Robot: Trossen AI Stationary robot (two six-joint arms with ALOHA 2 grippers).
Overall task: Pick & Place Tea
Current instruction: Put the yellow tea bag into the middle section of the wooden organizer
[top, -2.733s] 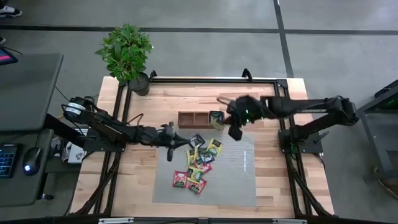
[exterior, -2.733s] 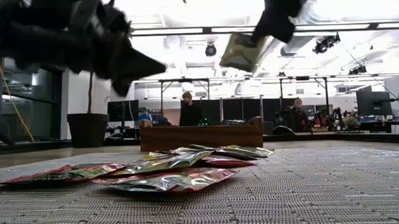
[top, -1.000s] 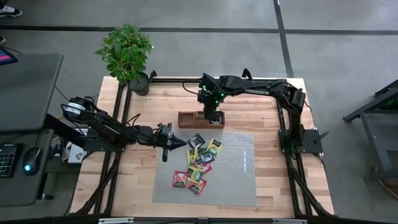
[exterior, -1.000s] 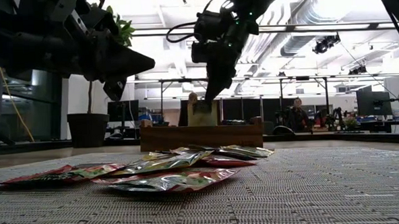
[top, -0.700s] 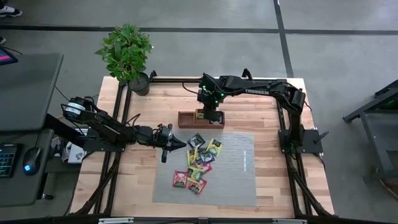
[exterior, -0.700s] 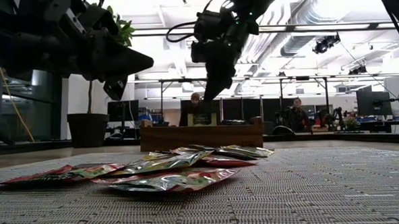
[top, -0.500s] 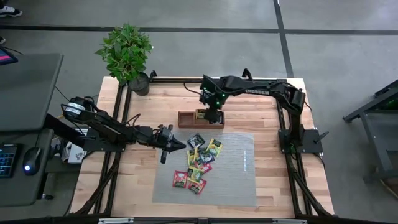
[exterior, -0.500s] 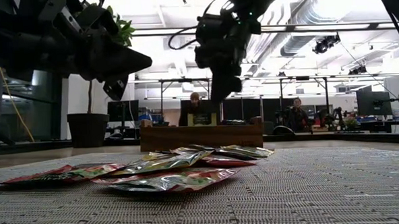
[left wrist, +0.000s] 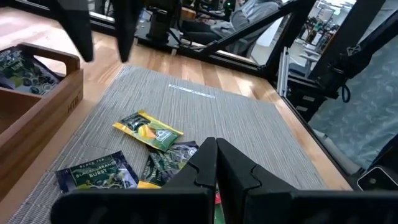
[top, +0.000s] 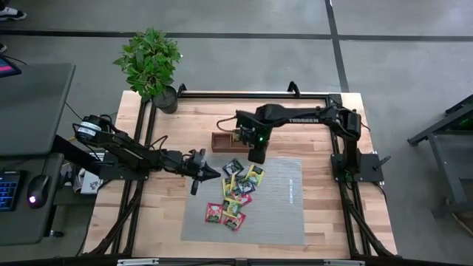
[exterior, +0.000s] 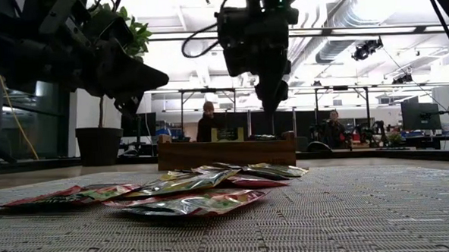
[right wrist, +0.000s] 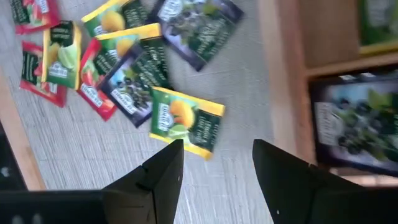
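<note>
Several tea sachets (top: 236,191), red, yellow, green and dark, lie in a loose heap on the grey mat (top: 277,210). The brown wooden tray (top: 222,141) stands at the mat's far edge. A dark sachet (right wrist: 360,124) and a green one (right wrist: 379,18) sit in its compartments. My right gripper (right wrist: 214,165) hangs open above the mat's far edge, just near of the tray and over a yellow sachet (right wrist: 186,127), holding nothing. My left gripper (top: 203,171) hovers shut to the left of the heap, pointing at it, with nothing between its fingers (left wrist: 214,162).
A potted plant (top: 151,63) stands at the table's far left corner. A black metal frame (top: 244,94) runs around the table's edges. The mat's right half (top: 284,192) is bare. Beyond the table, people show in the room (exterior: 209,123).
My right gripper has let go of a sachet, which now stands in the tray. It has then gone toward the table's near edge, from above the tray to above the mat's far edge. The left arm has kept still.
</note>
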